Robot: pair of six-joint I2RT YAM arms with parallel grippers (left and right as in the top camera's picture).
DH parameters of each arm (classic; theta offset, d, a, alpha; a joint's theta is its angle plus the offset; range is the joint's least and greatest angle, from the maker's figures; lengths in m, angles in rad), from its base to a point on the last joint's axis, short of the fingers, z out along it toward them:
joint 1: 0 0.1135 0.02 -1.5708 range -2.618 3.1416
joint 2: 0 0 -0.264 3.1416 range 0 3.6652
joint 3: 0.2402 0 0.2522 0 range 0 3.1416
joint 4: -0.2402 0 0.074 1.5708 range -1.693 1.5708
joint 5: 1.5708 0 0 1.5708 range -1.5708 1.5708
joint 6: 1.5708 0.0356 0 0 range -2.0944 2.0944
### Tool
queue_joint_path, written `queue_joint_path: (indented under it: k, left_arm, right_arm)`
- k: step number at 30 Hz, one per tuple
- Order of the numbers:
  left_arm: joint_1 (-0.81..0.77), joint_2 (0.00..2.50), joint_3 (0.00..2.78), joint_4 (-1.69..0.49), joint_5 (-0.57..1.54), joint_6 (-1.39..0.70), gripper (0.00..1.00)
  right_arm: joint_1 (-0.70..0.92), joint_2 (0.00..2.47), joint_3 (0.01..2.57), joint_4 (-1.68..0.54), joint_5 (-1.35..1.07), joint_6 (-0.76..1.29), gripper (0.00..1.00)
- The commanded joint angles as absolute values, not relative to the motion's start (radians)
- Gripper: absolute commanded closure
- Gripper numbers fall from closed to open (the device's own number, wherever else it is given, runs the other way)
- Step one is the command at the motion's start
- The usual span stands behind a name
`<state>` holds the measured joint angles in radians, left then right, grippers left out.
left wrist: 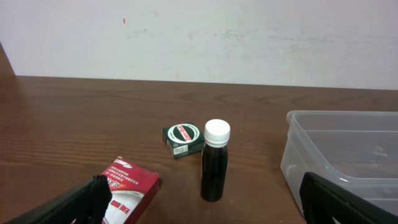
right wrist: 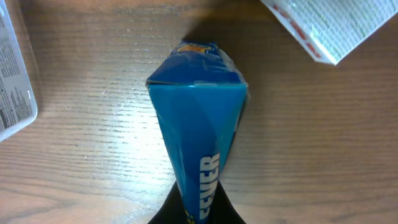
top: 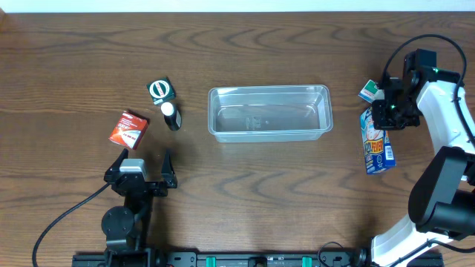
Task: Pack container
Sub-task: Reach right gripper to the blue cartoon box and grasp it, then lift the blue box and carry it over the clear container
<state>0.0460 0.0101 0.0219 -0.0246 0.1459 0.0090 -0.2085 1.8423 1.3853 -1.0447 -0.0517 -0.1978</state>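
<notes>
Your left gripper (top: 145, 158) sits released, lower left; the clear plastic rectangular container (top: 269, 90) lies mid-frame. Your right gripper (top: 382, 113), far right, appears clenched on the blue glossy packet (top: 378, 152).

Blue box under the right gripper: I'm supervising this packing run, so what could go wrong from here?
The blue box is long, and the right gripper sits near one end, so it might tilt on a lift. The small white box lies close by and could get nudged. The upright dark bottle near the open left gripper looks easy to topple.
</notes>
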Motion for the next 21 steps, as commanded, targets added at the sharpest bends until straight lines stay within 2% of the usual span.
queue_joint_path:
  k: [1, 8, 18, 21]
  left_arm:
    - [0.052, 0.005, 0.004, -0.059, 0.153, 0.026, 0.02]
    - [0.052, 0.005, 0.004, -0.059, 0.153, 0.026, 0.02]
    - [0.052, 0.005, 0.004, -0.059, 0.153, 0.026, 0.02]
    - [0.052, 0.005, 0.004, -0.059, 0.153, 0.026, 0.02]
  right_arm:
    - [-0.216, 1.846, 1.398, -1.063, -0.064, -0.144, 0.99]
    - [-0.216, 1.84, 1.521, -1.185, -0.172, -0.142, 0.99]
    - [-0.216, 1.838, 1.839, -1.444, -0.26, -0.145, 0.99]
    - [-0.213, 1.836, 1.915, -1.492, -0.354, -0.146, 0.99]
